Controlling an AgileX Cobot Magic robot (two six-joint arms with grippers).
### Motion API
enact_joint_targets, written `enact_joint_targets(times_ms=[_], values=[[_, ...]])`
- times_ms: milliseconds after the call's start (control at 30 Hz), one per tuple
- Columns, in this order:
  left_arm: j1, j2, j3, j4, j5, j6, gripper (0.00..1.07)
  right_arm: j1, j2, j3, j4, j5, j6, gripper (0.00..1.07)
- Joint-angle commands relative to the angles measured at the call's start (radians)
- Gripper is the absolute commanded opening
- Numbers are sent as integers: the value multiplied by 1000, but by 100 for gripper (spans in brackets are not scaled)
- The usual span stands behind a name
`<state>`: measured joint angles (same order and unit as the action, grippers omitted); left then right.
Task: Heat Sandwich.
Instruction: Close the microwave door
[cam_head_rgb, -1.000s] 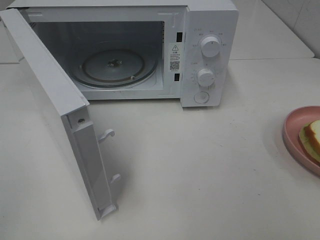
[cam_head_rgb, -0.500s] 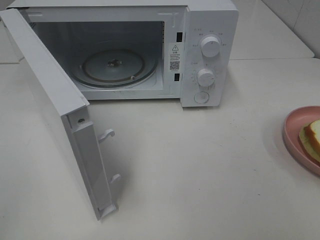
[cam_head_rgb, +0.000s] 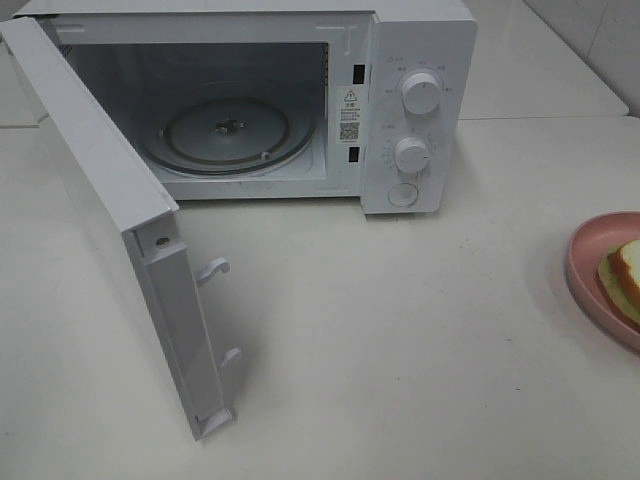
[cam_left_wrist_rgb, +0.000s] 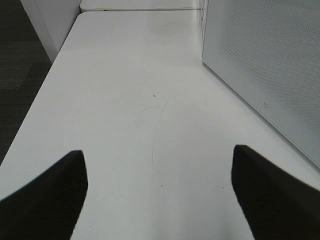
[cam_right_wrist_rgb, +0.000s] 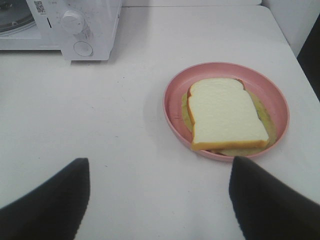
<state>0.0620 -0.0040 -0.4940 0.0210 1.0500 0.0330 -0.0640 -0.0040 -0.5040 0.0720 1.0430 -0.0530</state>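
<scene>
Microwave (cam_head_rgb: 300, 100) sits at the back of the white tabletop (cam_head_rgb: 400, 330), its door (cam_head_rgb: 110, 215) swung wide open toward the left, and the glass turntable (cam_head_rgb: 228, 135) lies bare inside the cavity. Two round knobs (cam_head_rgb: 421, 92) are stacked on the control panel, with a round button (cam_head_rgb: 403, 194) below them.

Over on the right, the sandwich (cam_right_wrist_rgb: 226, 114) lies flat on a pink plate (cam_right_wrist_rgb: 174, 107), white bread on top, tan crust along its edges, pale green filling poking out underneath. The plate is well apart from the microwave, out at the right edge of the high view.

Right end effector (cam_right_wrist_rgb: 157, 200) hangs above the tabletop just short of the plate, fingers (cam_right_wrist_rgb: 47, 205) spread wide, nothing between them. Left end effector (cam_left_wrist_rgb: 157, 200) hovers over bare tabletop beside the outer face of the open door, jaws also spread and gripping nothing. Neither touches the sandwich.
</scene>
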Motion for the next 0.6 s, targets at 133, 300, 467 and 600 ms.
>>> enact_joint_targets(times_ms=[133, 300, 467, 600], values=[[0, -5, -5, -1, -6, -1, 74, -4, -26, 0, -6, -5, -14, 75], [0, -5, -5, -1, -6, -1, 74, -4, -26, 0, -6, -5, -14, 75], [0, -5, -5, -1, -6, -1, 74, -4, -26, 0, -6, -5, -14, 75], [0, -5, -5, -1, -6, -1, 74, -4, -26, 0, -6, -5, -14, 74]])
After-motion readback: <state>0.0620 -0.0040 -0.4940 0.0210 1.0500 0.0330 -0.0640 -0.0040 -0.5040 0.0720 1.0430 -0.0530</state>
